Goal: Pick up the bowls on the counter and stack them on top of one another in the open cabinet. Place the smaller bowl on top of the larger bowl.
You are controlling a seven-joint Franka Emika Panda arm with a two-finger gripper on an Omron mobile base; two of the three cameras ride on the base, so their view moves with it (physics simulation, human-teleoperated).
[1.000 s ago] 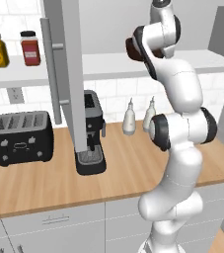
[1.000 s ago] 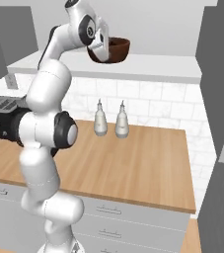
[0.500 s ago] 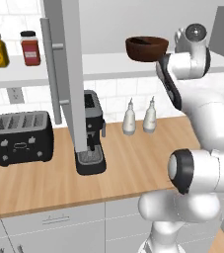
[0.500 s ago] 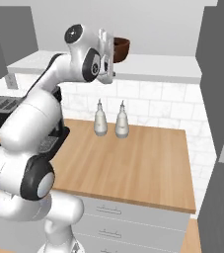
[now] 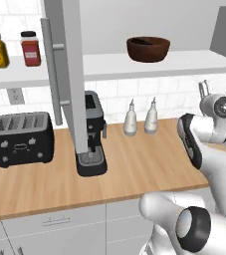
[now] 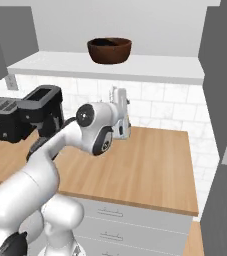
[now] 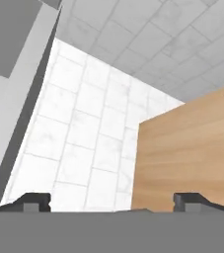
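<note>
The big brown bowl point(image 5: 148, 49) sits on the white shelf point(image 5: 194, 61) of the open cabinet, upright. The tool point(image 7: 111, 201) is open with nothing in it, over the tabletop point(image 7: 192, 148) near the tiled wall point(image 7: 84, 133).

A black toaster point(image 5: 21, 137) stands at the left, with a black coffee machine point(image 5: 91, 134) to its right. Two white bottles point(image 5: 140, 117) stand side by side against the tiled far wall point(image 7: 84, 123). Two jars point(image 5: 12, 49), yellow and red, sit on the upper left shelf
</note>
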